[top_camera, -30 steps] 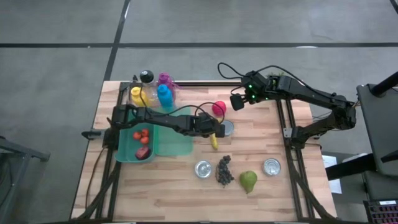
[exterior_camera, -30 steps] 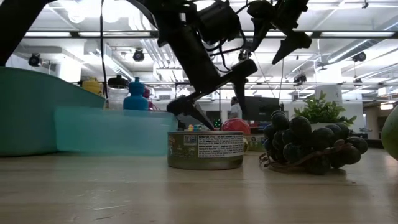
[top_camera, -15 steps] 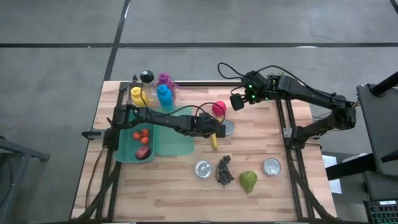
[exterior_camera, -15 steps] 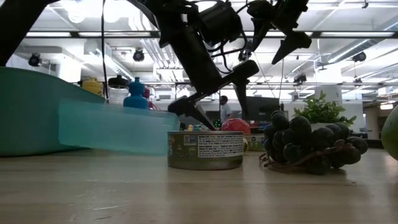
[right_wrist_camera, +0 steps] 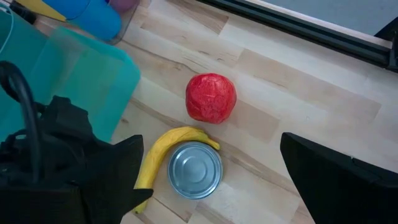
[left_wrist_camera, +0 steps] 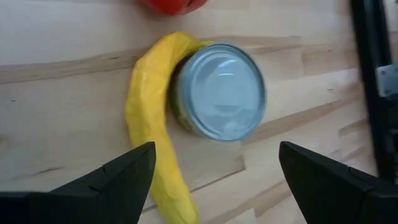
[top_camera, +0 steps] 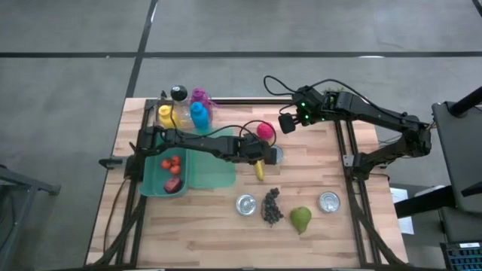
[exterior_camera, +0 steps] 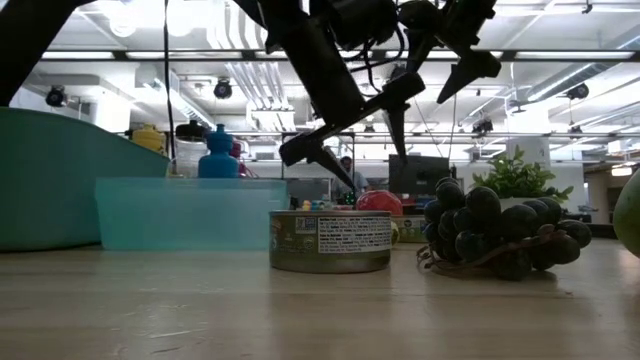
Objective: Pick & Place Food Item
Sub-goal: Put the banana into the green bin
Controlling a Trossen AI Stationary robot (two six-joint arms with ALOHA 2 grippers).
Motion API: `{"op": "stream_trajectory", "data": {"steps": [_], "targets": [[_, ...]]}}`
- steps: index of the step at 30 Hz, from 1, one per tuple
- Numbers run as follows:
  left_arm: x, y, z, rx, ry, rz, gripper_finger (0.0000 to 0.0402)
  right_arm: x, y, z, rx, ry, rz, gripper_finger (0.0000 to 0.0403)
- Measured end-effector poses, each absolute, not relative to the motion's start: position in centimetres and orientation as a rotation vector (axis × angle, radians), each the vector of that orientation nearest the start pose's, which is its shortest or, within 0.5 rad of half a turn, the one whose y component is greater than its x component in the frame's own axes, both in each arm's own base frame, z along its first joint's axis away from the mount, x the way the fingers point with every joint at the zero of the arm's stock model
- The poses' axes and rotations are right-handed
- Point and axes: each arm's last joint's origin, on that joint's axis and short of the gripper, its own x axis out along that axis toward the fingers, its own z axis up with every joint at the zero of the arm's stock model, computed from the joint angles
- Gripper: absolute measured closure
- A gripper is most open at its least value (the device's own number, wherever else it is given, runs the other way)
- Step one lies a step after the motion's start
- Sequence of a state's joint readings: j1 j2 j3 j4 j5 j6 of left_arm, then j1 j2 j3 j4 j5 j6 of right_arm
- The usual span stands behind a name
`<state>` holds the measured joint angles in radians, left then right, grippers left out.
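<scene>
A yellow banana (left_wrist_camera: 152, 118) lies on the wooden table, its curved side against an upright tin can (left_wrist_camera: 219, 91). It also shows in the high view (top_camera: 259, 172), with the can (top_camera: 276, 154) beside it. A red apple (top_camera: 265, 130) rests just beyond them. My left gripper (top_camera: 261, 153) hovers open above the banana and can, one finger on either side in the left wrist view (left_wrist_camera: 216, 155), touching nothing. My right gripper (top_camera: 287, 123) is open and empty, raised above the table beyond the apple.
A green bin (top_camera: 153, 183) holding red foods and a pale teal tray (top_camera: 211, 173) stand left of the banana. Bottles (top_camera: 188, 113) stand at the far left. Two more cans (top_camera: 246, 204) (top_camera: 329, 201), grapes (top_camera: 271, 207) and a pear (top_camera: 300, 219) lie toward the near edge.
My left gripper has risen a little and gone slightly toward the table's right edge, staying open over the banana and can. In the low view the pale teal tray was tilted half a second ago and now sits level.
</scene>
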<state>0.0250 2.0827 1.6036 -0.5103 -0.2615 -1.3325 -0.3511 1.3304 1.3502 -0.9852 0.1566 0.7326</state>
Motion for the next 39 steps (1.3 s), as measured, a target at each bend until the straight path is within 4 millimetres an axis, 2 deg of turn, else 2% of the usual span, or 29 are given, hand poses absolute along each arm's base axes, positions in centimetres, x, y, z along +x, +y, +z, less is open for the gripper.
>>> {"op": "stream_trajectory", "data": {"steps": [9, 15, 17, 26, 31, 39], "targets": [[45.4, 1.8, 19.3, -1.101, 0.583, 0.832, 0.0056, 23.9, -9.2, 34.6, 0.754, 0.758, -0.805, 0.0025], [46.0, 1.7, 16.7, -1.092, 0.655, 0.837, 0.0056, 23.9, -9.2, 34.6, 0.753, 0.757, -0.805, 0.0025], [46.3, 1.7, 16.4, -1.098, 0.664, 0.840, 0.0056, 23.9, -9.2, 34.6, 0.753, 0.756, -0.805, 0.0025], [47.4, 1.8, 16.9, -1.055, 0.792, 0.934, 0.0056, 23.9, -9.2, 34.6, 0.753, 0.754, -0.804, 0.0025], [47.3, 1.7, 17.6, -1.026, 0.776, 0.964, 0.0056, 23.9, -9.2, 34.6, 0.753, 0.755, -0.804, 0.0025], [46.8, 1.7, 17.5, -1.017, 0.810, 1.001, 0.0056, 23.9, -9.2, 34.6, 0.754, 0.755, -0.804, 0.0025]]}}
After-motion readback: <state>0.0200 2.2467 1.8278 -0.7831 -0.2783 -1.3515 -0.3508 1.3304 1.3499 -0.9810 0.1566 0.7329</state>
